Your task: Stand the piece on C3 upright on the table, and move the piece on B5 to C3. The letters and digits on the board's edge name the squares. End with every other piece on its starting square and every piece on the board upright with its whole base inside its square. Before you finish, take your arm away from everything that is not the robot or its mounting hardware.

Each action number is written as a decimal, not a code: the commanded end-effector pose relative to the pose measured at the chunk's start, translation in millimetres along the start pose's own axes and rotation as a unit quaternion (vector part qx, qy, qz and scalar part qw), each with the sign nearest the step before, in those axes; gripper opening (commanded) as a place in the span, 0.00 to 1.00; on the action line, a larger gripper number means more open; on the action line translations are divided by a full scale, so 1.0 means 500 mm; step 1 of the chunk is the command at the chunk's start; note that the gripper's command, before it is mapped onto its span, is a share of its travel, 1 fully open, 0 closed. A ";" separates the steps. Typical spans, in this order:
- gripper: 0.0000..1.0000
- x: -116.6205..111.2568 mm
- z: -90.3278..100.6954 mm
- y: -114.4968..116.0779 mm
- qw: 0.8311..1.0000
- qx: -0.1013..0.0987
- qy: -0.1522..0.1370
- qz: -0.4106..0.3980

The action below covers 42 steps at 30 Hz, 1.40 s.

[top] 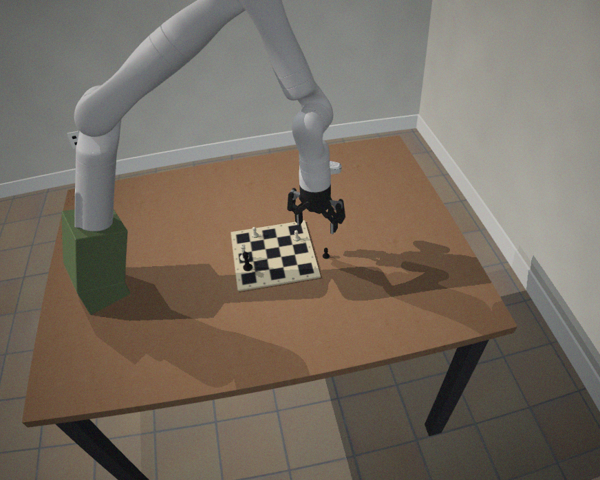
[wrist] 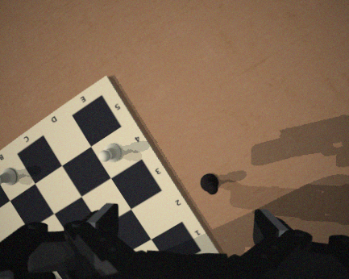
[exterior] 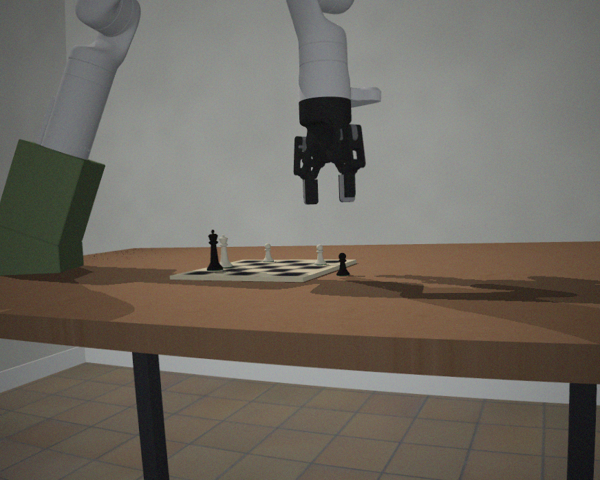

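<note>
A small black pawn (top: 326, 253) (exterior: 343, 265) (wrist: 209, 183) stands upright on the table just off the digit edge of the chessboard (top: 276, 284) (exterior: 290, 277) (wrist: 168, 187). My gripper (top: 316, 223) (exterior: 329, 197) (wrist: 185, 222) is open and empty, well above the pawn. A white pawn (top: 254, 232) (exterior: 268, 253) (wrist: 4, 176) stands upright on B5. The middle square C3 (top: 274, 253) is bare.
Another white pawn (top: 296, 236) (exterior: 319, 254) (wrist: 109, 153) stands on E4. A black king (top: 247, 263) (exterior: 213, 253) and a white queen (top: 243, 251) (exterior: 223, 253) stand in the A column. The arm's green base (top: 93, 258) (exterior: 42, 212) is at the table's left.
</note>
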<state>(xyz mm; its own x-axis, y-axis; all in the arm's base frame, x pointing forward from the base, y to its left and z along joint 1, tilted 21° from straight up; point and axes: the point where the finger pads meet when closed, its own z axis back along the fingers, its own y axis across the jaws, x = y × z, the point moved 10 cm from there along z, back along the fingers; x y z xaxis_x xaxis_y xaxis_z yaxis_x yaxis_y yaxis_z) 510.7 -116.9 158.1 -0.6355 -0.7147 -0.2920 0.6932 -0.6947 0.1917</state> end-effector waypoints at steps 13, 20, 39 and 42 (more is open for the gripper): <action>1.00 0.000 0.003 -0.288 0.935 -0.005 -0.001 0.356; 1.00 0.006 0.021 -0.371 0.885 -0.001 0.011 0.466; 0.34 0.007 0.022 -0.377 0.880 0.000 0.013 0.474; 0.34 0.007 0.022 -0.377 0.880 0.000 0.013 0.474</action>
<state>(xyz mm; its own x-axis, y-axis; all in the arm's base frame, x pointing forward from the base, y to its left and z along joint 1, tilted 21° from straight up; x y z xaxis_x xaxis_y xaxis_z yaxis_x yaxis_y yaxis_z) 374.0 10.8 131.0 0.2370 -0.9712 -0.0222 0.9086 0.2136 0.3589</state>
